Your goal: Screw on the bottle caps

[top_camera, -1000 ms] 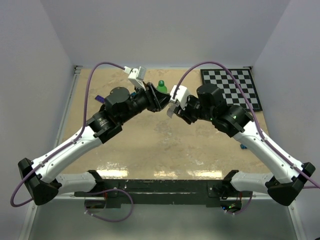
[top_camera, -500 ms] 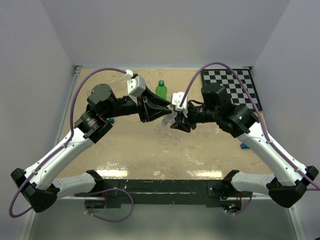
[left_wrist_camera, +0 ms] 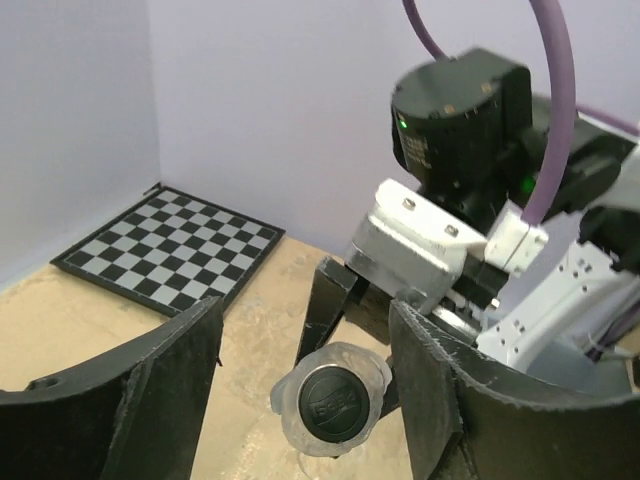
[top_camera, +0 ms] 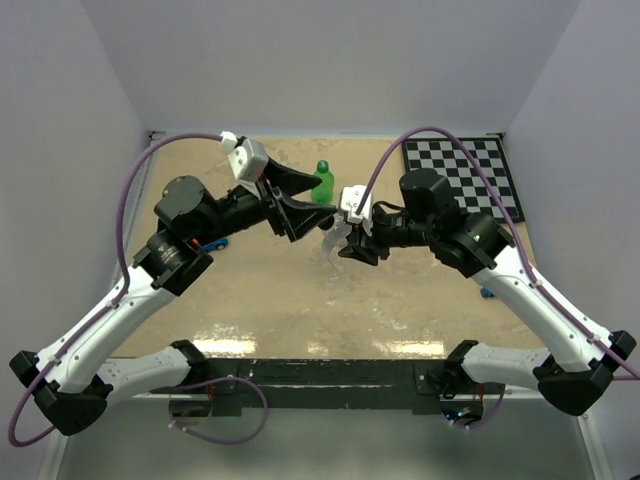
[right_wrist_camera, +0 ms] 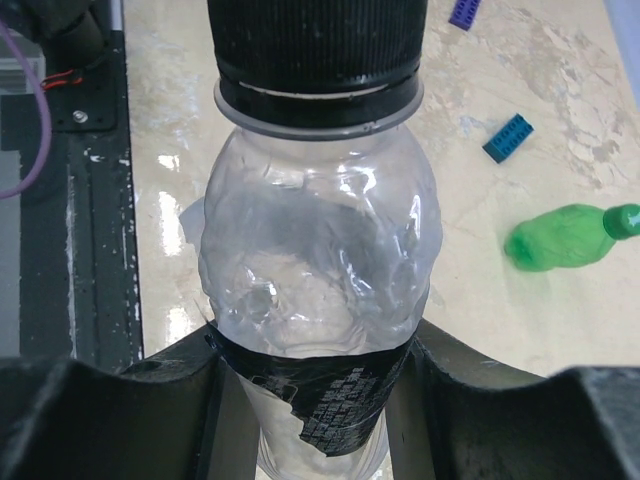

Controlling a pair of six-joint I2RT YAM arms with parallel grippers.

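With the right claw (right_wrist_camera: 318,385) pinching the crumpled clear plastic bottle (right_wrist_camera: 318,250), the spread left claw (left_wrist_camera: 303,392) is clear of its black ribbed cap (right_wrist_camera: 316,38), which may be sitting cross-threaded.

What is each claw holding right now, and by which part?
Right claw grips the clear bottle by its dark label band. Left claw is open, holding nothing.

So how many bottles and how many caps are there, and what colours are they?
Bottles: 2 (clear bottle, green bottle)
Caps: 2 (black cap on the clear one, green cap on the green one)
Total: 4
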